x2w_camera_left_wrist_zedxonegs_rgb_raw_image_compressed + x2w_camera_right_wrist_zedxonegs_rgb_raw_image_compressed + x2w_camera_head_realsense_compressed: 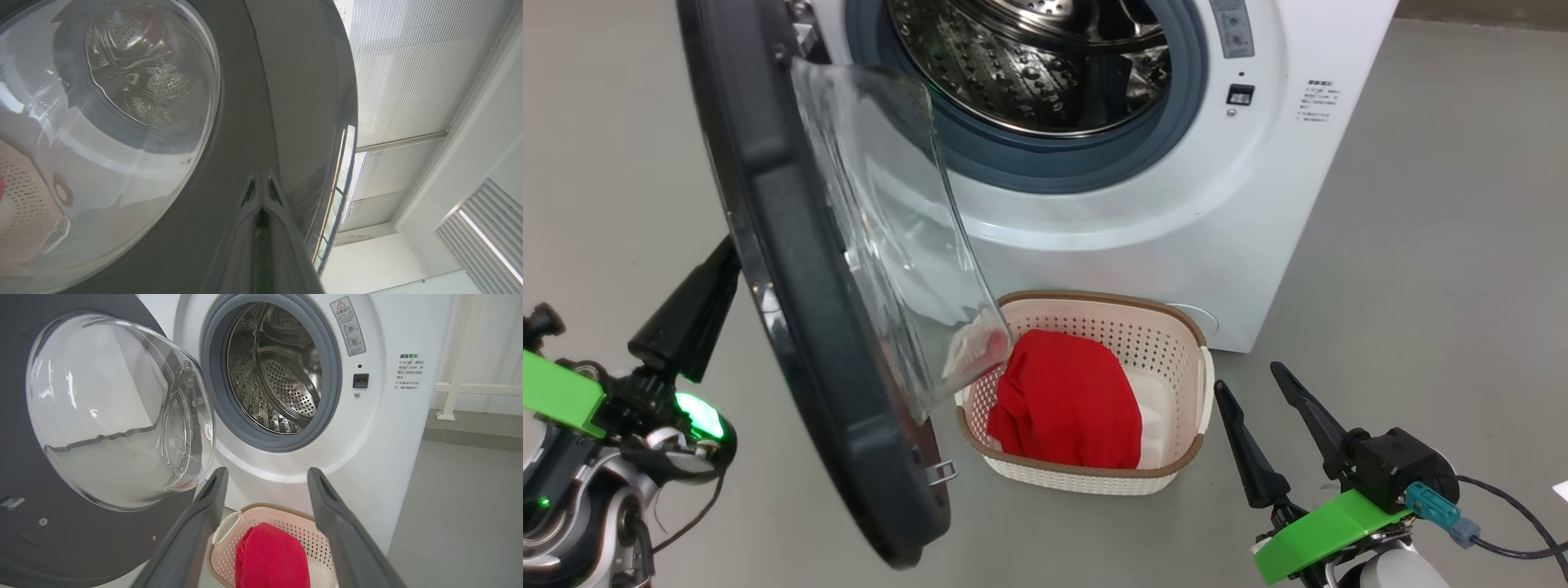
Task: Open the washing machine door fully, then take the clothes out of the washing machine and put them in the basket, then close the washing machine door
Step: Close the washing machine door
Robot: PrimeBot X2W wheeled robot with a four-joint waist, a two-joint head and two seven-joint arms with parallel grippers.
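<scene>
Head view: washing machine door (792,310), glossy black rim around a bulging clear glass bowl, stands open at 9 o'clock of the washing machine (1176,220). At 6 o'clock, the basket (1176,327) holds the red clothes (1066,400). The left gripper (719,269) is pressed together behind the door; the right gripper (1250,377) is spread, at 5 o'clock.

- I count one washing machine (1176,229).
- One door (792,327) on it.
- One basket (1168,351).
- One heap of red clothes (1066,400); I can't separate the pieces.
- Two pincers: left pincer (723,261), right pincer (1250,378).

Grey floor (1421,245) under washing machine (1160,245) and basket (1078,480)
</scene>
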